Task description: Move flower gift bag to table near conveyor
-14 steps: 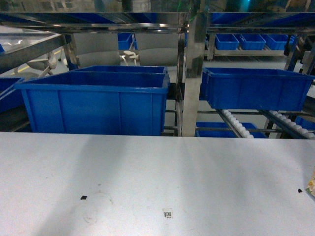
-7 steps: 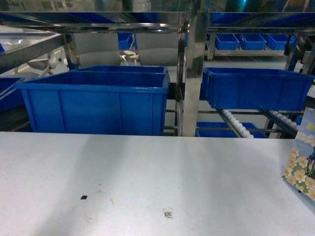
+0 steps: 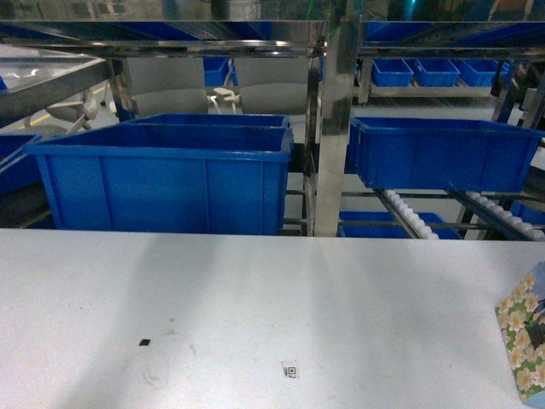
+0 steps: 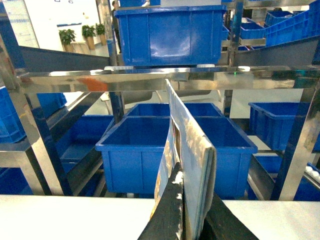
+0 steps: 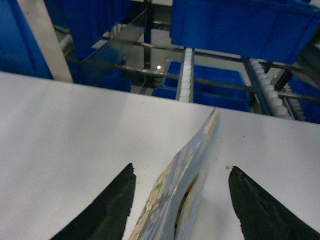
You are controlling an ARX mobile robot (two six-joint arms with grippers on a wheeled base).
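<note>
In the head view the flower gift bag (image 3: 528, 336) shows only at about four o'clock, cut off by the right edge, low over the white table (image 3: 255, 307). Only a gripper's dark fingertip is visible here. The conveyor (image 3: 409, 215) slopes just behind the table's far edge, under a blue bin (image 3: 443, 153).

In the left wrist view the left gripper (image 4: 195, 220) is clamped on the bag's (image 4: 187, 145) folded edge at six o'clock, and the bag stands upright, edge-on. Whether its base touches the table (image 4: 60, 220) cannot be told.

In the right wrist view the right gripper (image 5: 182, 200) has its fingers spread wide, one on each side of the bag (image 5: 180, 190), touching neither face. The bag leans toward twelve o'clock over the table (image 5: 75, 135), with the conveyor's (image 5: 186, 75) rollers beyond.

To finish well, lower the bag until its base sits flat, keep it clear of the table's edge, and release only once it stands steady, as a thin flat bag likely tips.
</note>
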